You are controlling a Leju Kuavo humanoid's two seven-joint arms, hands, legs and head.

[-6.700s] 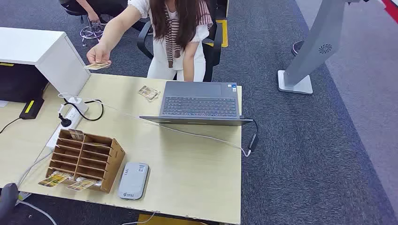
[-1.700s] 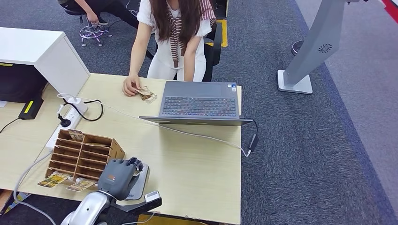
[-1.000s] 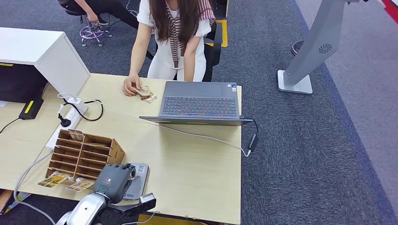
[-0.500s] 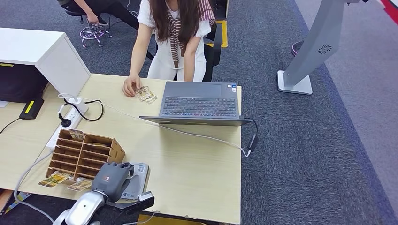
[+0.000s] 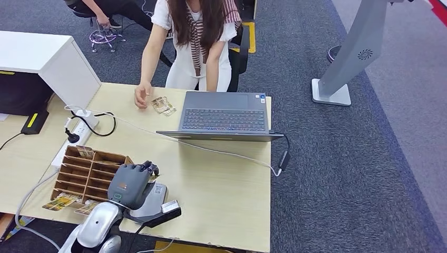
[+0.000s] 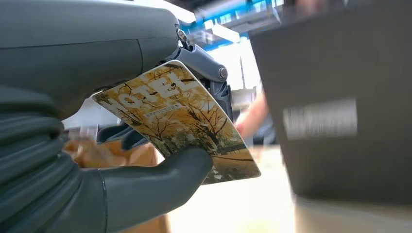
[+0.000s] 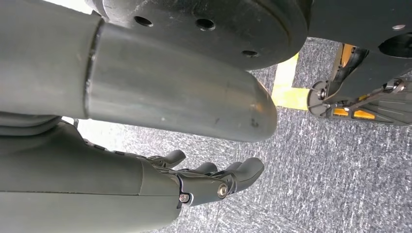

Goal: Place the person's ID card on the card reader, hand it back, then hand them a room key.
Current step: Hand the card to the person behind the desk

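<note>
- The left hand [image 5: 129, 184] pinches the person's ID card [image 6: 177, 119] above the card reader [image 5: 153, 203], at the desk's near edge.
- The right hand [image 7: 214, 182] hangs with loose fingers, grasping nothing.
- Judged step: handing back the ID card; next, a reach across toward the person's hand [image 5: 141, 97], far beyond the reader, beside cards [image 5: 163, 106] on the desk.

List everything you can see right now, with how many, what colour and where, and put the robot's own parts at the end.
Light wooden desk: one, centre.
Grey open laptop: one, desk's far side.
Brown cardboard slotted card organiser: one, near left of desk.
Grey flat card reader: one, near edge, partly under the left hand.
Yellow-printed cards on the desk: small pile, by the person's hand.
White power strip: one, desk's left.
White cabinet: one, far left.
Grey stand: one, on the carpet, right.
Person in white top: one, behind desk.
Yellow HOTEL card: one, held by left hand.
Left hand: grey, above reader.
Right hand: grey, hanging over carpet.
</note>
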